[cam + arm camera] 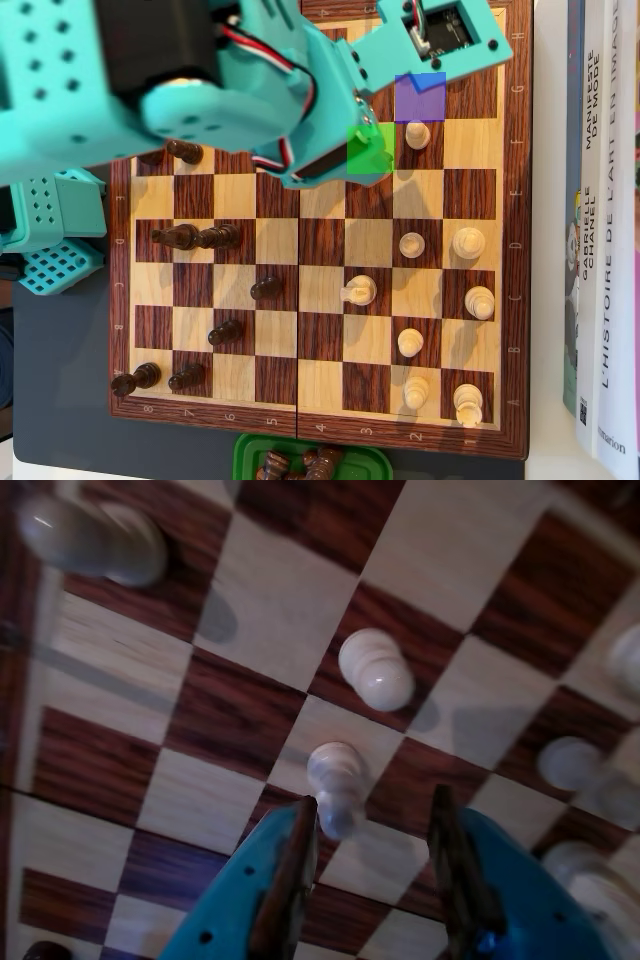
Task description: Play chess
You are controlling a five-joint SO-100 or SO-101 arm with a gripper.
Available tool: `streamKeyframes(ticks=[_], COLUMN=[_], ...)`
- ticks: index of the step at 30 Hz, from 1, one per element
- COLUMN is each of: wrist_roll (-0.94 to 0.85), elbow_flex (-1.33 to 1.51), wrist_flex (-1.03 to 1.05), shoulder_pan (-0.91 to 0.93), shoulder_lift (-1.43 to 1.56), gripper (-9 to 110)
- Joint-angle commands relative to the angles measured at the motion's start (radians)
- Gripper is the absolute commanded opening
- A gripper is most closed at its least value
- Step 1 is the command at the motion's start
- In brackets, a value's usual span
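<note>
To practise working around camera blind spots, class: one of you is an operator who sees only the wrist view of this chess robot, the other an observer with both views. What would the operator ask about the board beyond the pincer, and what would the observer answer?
Operator: My wrist view shows mostly white pieces beyond the open pincer. Are dark ones in play?
Observer: Yes. The overhead view shows dark pieces standing on the left half of the chessboard.
Operator: Anything off the board?
Observer: A green tray at the board's bottom edge holds captured dark pieces.
</note>
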Motion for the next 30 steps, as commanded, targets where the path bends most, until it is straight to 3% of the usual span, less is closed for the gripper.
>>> streamKeyframes(ticks=[1, 10, 23, 30], wrist_roll=[0.009, 0.009, 0.009, 0.011], elbow_flex=[-0.044, 0.041, 0.456, 0.825], wrist_flex=[0.000, -0.009, -0.011, -0.233], shoulder_pan=[-0.002, 0.017, 0.250, 0.314], shoulder_lift=[0.100, 0.370, 1.000, 1.351], gripper=[17, 17, 17, 17])
